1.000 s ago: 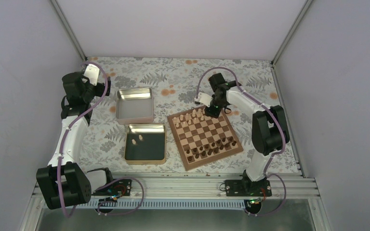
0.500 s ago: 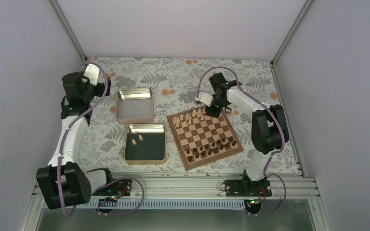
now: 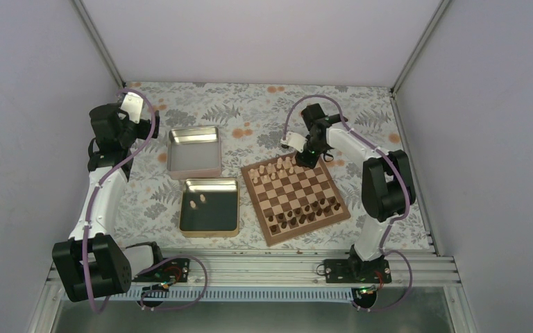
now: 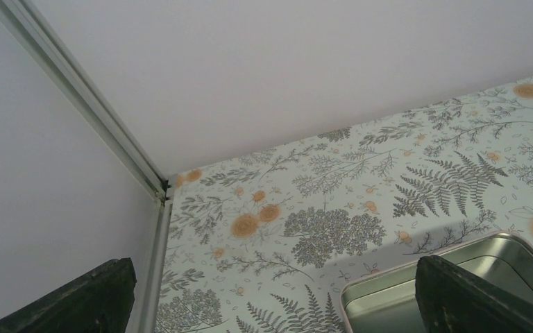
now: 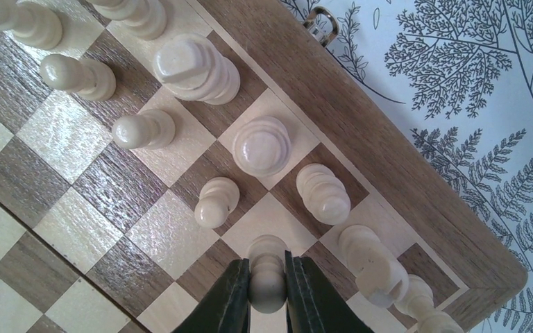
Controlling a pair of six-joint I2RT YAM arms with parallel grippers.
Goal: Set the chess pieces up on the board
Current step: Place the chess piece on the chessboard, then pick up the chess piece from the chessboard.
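Note:
The board lies at an angle right of the table's middle. Several pale chess pieces stand along its far edge, and dark chessmen fill the near rows. My right gripper hangs over the far right corner. In the right wrist view the gripper is shut on the head of a pale pawn, which stands upright on a light square of the board. My left gripper is open and holds nothing, raised at the far left.
Two square tins lie left of the board. The far tin shows nothing inside; its corner is in the left wrist view. The near tin holds two pale pieces. Enclosure walls stand on three sides.
The right gripper has shifted a little toward the far edge of the board. The left arm, tins and other pieces have not moved.

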